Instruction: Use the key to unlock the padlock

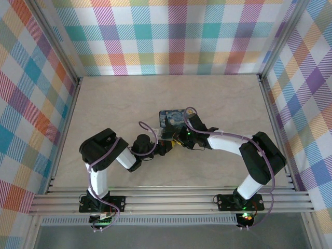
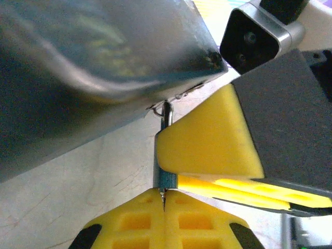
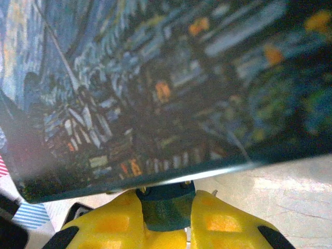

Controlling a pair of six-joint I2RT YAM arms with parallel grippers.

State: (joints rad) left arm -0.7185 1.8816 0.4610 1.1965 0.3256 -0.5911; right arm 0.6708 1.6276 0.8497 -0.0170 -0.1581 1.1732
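Note:
A tin box, dark blue with a starry print, lies mid-table; its face looms across the right wrist view [image 3: 166,78], and its edge hangs overhead in the left wrist view [image 2: 104,62]. The padlock [image 3: 166,208] is a small teal piece butted against the tin box's near edge, and my right gripper [image 3: 167,201] is shut on it. In the left wrist view the padlock's metal shackle runs from the tin box's edge down behind the right gripper's yellow finger [image 2: 207,140] to the padlock's teal body. My left gripper [image 2: 164,199] is shut just below, its tips pinching the key, a thin metal sliver, at the padlock's lower end.
Both grippers meet just in front of the tin box, the left gripper [image 1: 167,148] and the right gripper [image 1: 179,139] almost touching. Plaid walls enclose the pale table [image 1: 104,104] on three sides, with aluminium rails along its edges.

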